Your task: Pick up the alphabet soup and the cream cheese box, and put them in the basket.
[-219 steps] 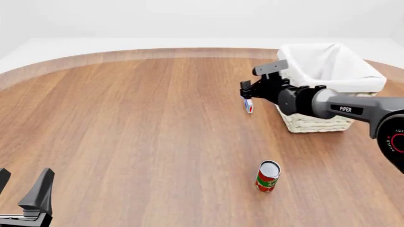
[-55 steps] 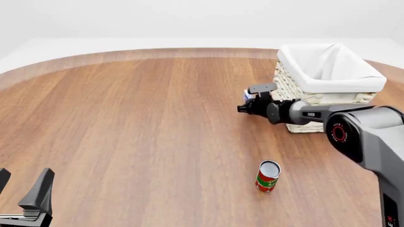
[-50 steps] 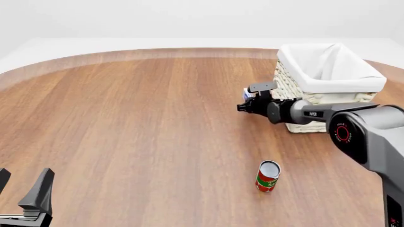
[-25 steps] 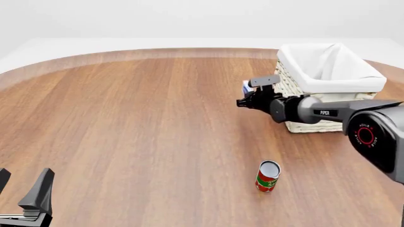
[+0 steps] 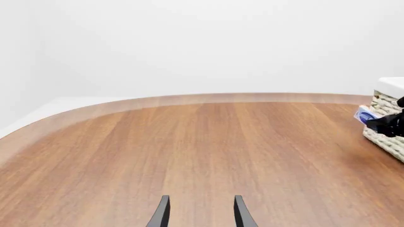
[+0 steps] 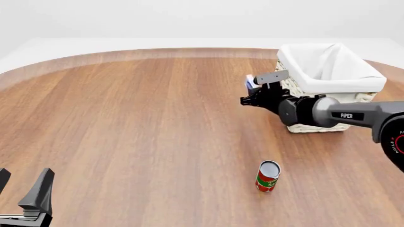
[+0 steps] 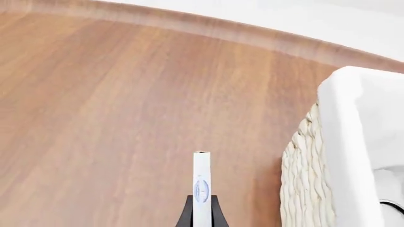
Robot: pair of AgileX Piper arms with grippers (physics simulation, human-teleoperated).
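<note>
I have the small, thin blue-and-white cream cheese box (image 6: 250,83) pinched edge-on in my right pincer (image 6: 254,92); my right wrist view shows it (image 7: 200,189) as a narrow white sliver standing up from between the two dark fingers, clear of the brown wooden table (image 6: 126,123). From the front view the box hangs just off the left wall of the large cream-white woven wicker basket (image 6: 328,82) with its white cloth liner, at about nine o'clock from the basket, close to the wicker but not over the rim. So I judge the step in hand to be the carry: the box is lifted and near its goal, not yet inside. The next move calls for more height to clear the folded liner, then a swing toward three o'clock until the box is over the opening, and only then letting go; released here, it would fall outside the wall. I cannot see the blue, white and yellow-orange alphabet soup can in any view, so I cannot say where it is. The red-and-green labelled can (image 6: 267,176) stands upright well toward six o'clock of the basket and is not mine to fetch. My left pincer (image 6: 26,198) rests with fingers spread, holding nothing, at the near left corner.
</note>
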